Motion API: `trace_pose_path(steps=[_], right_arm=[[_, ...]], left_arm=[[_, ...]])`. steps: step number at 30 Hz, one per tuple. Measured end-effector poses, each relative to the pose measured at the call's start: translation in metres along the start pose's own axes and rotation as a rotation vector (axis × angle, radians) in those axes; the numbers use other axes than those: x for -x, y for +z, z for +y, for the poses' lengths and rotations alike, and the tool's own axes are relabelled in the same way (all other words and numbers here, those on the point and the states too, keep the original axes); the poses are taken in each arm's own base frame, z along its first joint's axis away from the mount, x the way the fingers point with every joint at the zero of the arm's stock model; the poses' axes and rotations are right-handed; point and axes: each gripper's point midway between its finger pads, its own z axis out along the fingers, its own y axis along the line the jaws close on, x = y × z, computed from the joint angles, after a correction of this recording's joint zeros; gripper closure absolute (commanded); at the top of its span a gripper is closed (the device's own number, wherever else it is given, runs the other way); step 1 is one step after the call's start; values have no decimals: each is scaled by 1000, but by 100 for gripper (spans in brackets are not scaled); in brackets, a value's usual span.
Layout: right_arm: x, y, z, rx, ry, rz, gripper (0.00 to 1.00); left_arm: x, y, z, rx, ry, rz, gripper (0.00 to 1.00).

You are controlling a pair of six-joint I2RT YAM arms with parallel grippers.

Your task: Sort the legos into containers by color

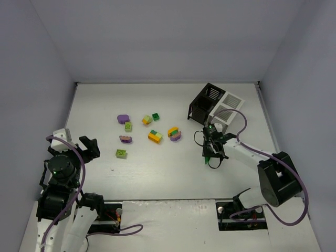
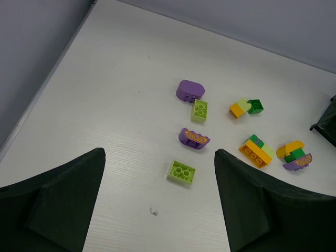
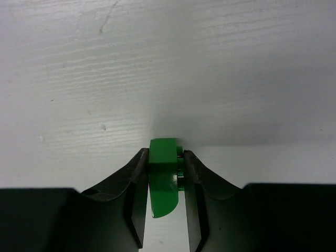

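My right gripper (image 3: 165, 154) is squeezing a small dark green rounded plastic brick (image 3: 164, 184) so it can't slip. It is near the black-and-white slatted bins (image 1: 214, 106), where I think it goes. My left gripper (image 2: 159, 153) is wide open and empty.

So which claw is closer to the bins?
Right. The right claw, gripping a green brick, is just short of the bins; the left claw is far off, beyond the loose bricks.
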Motion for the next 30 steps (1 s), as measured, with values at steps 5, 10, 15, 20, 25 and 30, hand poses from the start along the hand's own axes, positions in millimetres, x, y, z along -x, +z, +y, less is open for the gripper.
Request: trace_pose_path(steps=[5, 10, 15, 20, 25, 30], right_arm=[[28, -26, 21, 66, -52, -93, 100], [124, -92, 53, 152, -81, -373, 100], [212, -154, 67, 173, -128, -637, 100], [276, -152, 55, 135, -158, -755, 100], [306, -99, 30, 81, -218, -739, 100], [327, -60, 23, 60, -293, -728, 100]], left_arm=[[-1, 2, 0, 3, 2, 9, 22], [-3, 3, 0, 5, 5, 16, 22], [-4, 5, 0, 9, 7, 27, 22], [-5, 6, 0, 9, 7, 29, 22], [-6, 7, 0, 11, 7, 35, 22], [-7, 8, -1, 12, 9, 41, 22]])
